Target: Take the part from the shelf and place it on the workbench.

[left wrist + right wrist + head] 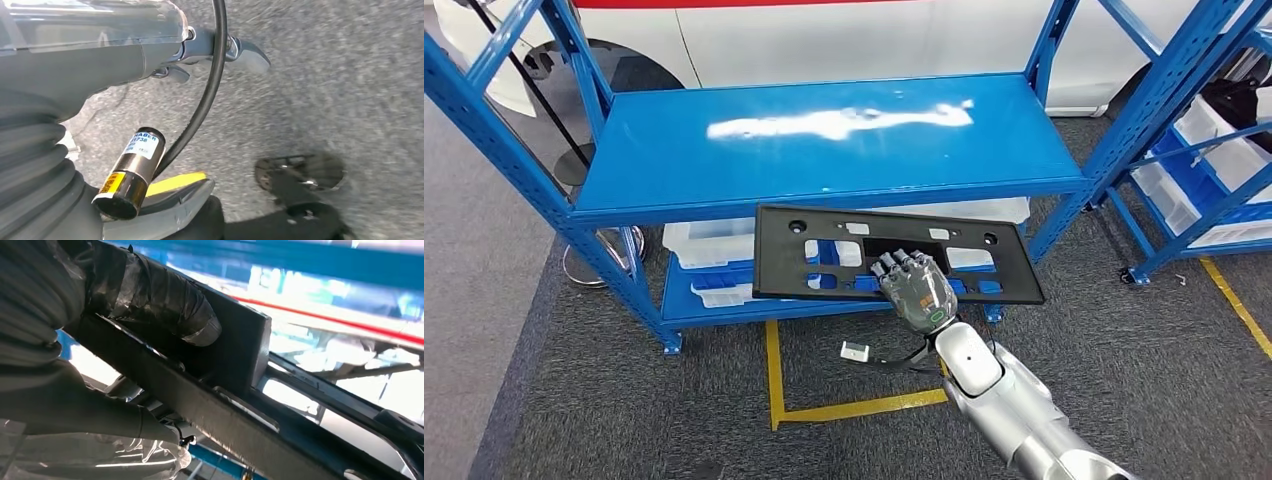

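A flat black plastic part with several cut-outs hangs level in front of the blue shelf, below its bare upper board and clear of it. My right hand grips the part at its near edge, right of the middle, fingers on top. In the right wrist view the taped thumb presses against the part's dark rib. My left hand hangs over the grey carpet with its fingers stretched out and nothing in them.
White bins sit on the shelf's lower board. A second blue rack with bins stands at the right. Yellow tape lies on the carpet, and a small white piece with a cable hangs from my right wrist. A white car is behind.
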